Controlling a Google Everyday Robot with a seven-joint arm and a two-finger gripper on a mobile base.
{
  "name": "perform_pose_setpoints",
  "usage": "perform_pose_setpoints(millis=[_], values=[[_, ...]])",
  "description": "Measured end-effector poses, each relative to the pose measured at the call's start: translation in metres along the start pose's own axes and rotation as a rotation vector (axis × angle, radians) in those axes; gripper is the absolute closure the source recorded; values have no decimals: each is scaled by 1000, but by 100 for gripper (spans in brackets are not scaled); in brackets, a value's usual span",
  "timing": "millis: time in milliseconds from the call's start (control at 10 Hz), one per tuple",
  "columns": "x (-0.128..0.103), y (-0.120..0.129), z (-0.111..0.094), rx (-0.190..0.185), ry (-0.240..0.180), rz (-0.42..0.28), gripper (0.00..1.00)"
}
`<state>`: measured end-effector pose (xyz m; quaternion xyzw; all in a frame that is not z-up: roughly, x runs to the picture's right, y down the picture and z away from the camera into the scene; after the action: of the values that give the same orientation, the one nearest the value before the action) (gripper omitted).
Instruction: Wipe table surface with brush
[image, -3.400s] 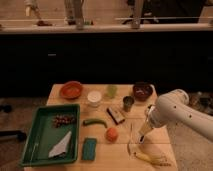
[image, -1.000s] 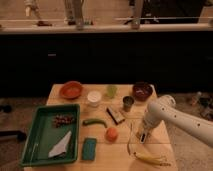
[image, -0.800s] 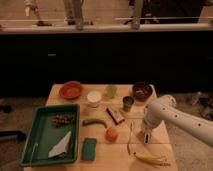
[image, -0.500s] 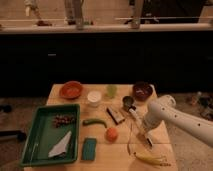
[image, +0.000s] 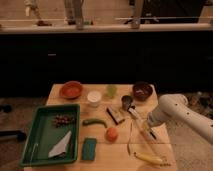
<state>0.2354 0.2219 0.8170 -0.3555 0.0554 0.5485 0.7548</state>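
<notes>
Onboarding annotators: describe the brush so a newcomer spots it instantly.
On the wooden table, look at the right side, just in front of the small metal cup. The brush lies diagonally there, with the robot's claw closed on its middle. It is long, slim and white-handled, unlike the short dark block to its left and the yellow banana nearer the front edge.

Two bowls (image: 71, 90) (image: 142, 91), perhaps three cups (image: 93, 97) (image: 111, 90) (image: 127, 102), one tray (image: 44, 134), one gripper (image: 146, 126) over one brush (image: 135, 114).

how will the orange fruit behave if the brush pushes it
Being round, the orange fruit would probably roll, perhaps toward the sponge. It looks firm, so it is unlikely to squash. The end effector, shut, sits at the brush, clear of the fruit.
</notes>
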Motion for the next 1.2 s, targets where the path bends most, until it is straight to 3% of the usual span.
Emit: perform_pose_setpoints(millis=[400, 900, 1200], values=[[-6, -1, -20, -12, -16, -48, 100], [-14, 3, -71, 11, -16, -199, 100], [-8, 0, -85, 69, 48, -302, 100]])
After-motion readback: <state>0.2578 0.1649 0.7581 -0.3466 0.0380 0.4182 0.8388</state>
